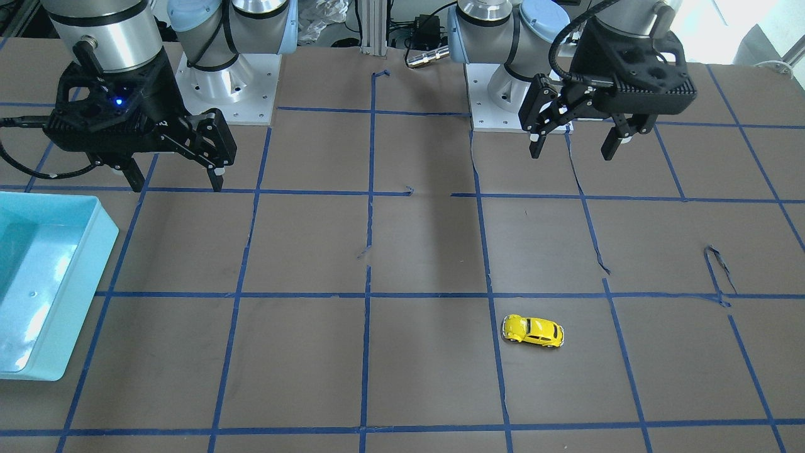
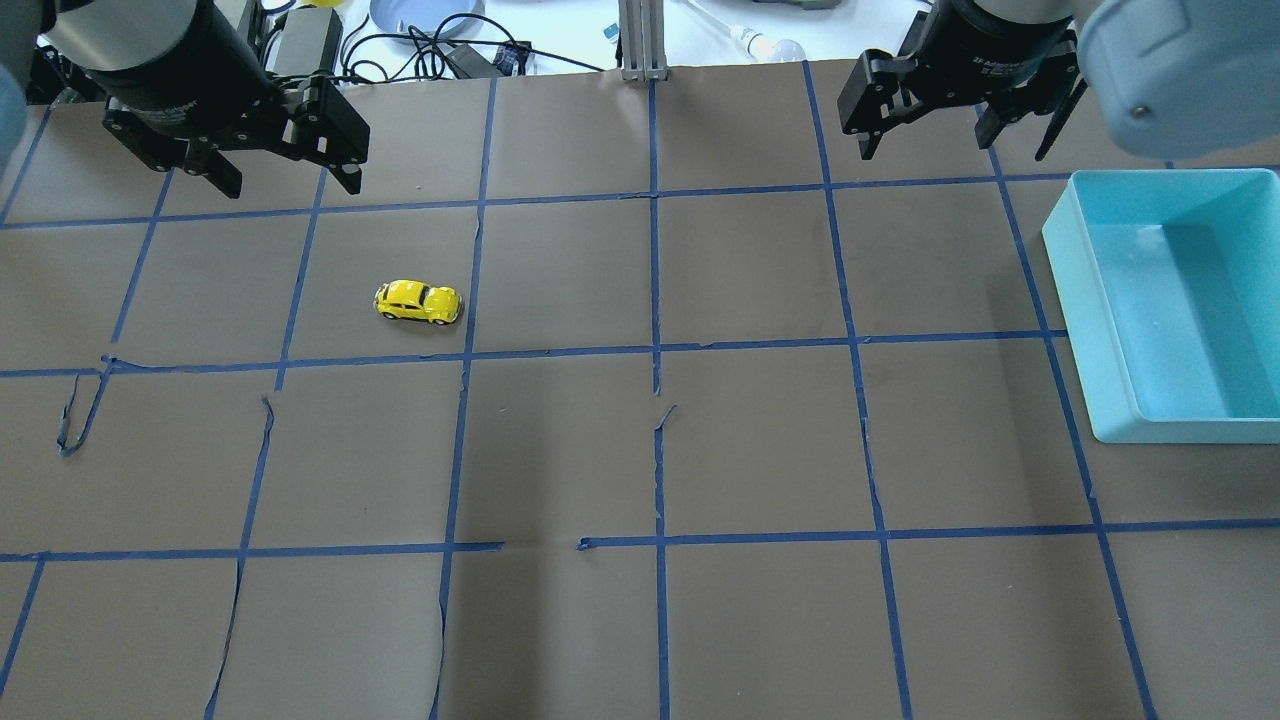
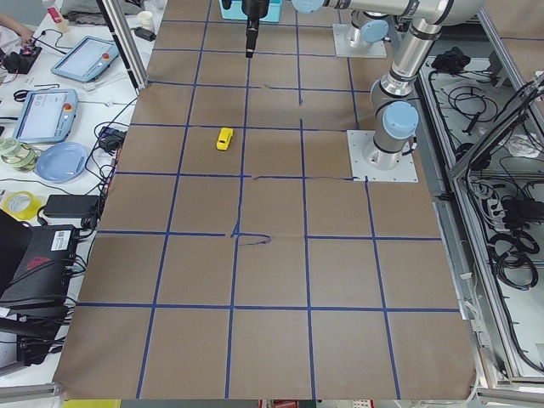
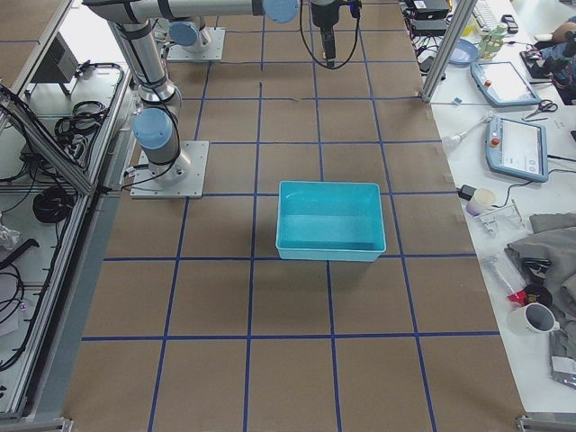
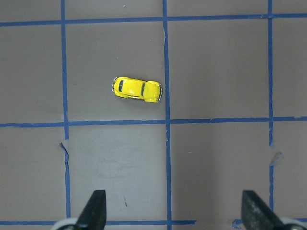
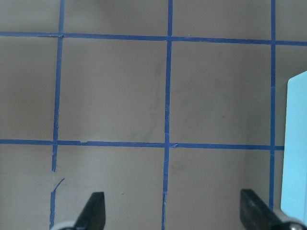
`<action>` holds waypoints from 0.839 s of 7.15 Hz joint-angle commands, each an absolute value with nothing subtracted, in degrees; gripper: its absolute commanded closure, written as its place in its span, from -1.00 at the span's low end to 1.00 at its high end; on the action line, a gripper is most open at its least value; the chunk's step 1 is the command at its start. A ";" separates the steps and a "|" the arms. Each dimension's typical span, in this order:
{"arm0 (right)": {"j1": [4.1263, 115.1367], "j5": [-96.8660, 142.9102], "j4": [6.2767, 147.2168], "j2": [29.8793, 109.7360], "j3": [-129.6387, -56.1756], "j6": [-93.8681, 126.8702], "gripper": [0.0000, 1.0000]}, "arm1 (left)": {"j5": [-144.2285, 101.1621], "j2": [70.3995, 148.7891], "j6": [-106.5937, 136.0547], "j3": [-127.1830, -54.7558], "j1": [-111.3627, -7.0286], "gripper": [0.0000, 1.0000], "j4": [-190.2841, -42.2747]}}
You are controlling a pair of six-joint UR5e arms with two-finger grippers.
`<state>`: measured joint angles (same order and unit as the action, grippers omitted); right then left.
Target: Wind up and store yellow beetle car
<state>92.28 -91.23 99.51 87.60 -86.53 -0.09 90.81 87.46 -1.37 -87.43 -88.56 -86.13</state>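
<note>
The yellow beetle car (image 2: 418, 302) stands on its wheels on the brown table, in the left half of the overhead view. It also shows in the front-facing view (image 1: 532, 331), the exterior left view (image 3: 224, 138) and the left wrist view (image 5: 137, 89). My left gripper (image 2: 290, 185) is open and empty, raised above the table and apart from the car; the front-facing view (image 1: 571, 154) and its wrist view (image 5: 173, 213) show it too. My right gripper (image 2: 925, 150) is open and empty, raised on the other side near the bin; it also shows in the front-facing view (image 1: 176, 185).
A light-blue open bin (image 2: 1080, 310) stands at the right edge of the overhead view and looks empty; it also shows in the front-facing view (image 1: 104, 245) and the exterior right view (image 4: 328, 249). Blue tape lines grid the brown table. Both arm bases stand at the robot's side.
</note>
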 commanded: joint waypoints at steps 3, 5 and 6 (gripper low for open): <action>92.29 -91.23 99.49 87.63 -86.57 -0.09 -1.00 | 90.79 87.19 -1.85 -88.24 -88.51 -1.00 -84.99; 92.29 -91.23 99.58 87.71 -86.84 -0.09 -1.00 | 90.70 87.54 -1.93 -88.24 -88.42 -1.00 -84.90; 92.29 -91.23 99.49 87.71 -86.84 -0.09 -1.00 | 90.70 87.37 -1.85 -88.33 -88.59 -1.00 -84.99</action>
